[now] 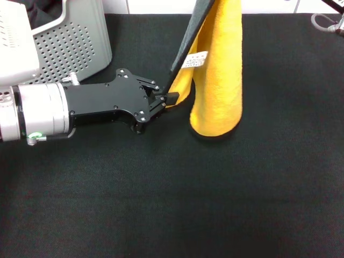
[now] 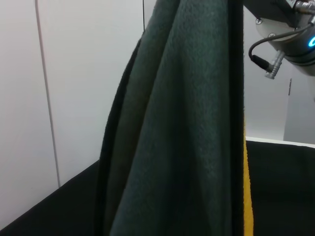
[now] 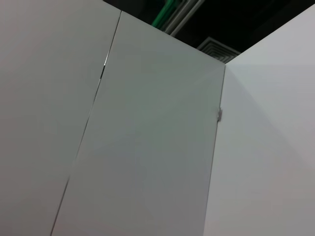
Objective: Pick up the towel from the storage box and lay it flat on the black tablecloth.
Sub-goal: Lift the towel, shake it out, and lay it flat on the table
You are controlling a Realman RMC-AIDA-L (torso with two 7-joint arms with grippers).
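The yellow-orange towel (image 1: 220, 75) hangs upright from above the head view's top edge, its folded lower end touching the black tablecloth (image 1: 177, 193). Its white label (image 1: 194, 59) faces me beside the black edging. My left gripper (image 1: 167, 99) reaches in from the left, well above the cloth, shut on the towel's lower corner. The left wrist view is filled by the towel's dark side (image 2: 182, 128) with a yellow strip (image 2: 247, 201). The grey perforated storage box (image 1: 70, 48) stands at the back left. My right gripper is out of view; only part of that arm (image 2: 290, 29) shows.
The tablecloth (image 2: 280, 187) covers the whole table in front of and to the right of the towel. A cable loop on my right arm shows at the far right back. The right wrist view shows only white wall panels (image 3: 147, 147) and ceiling.
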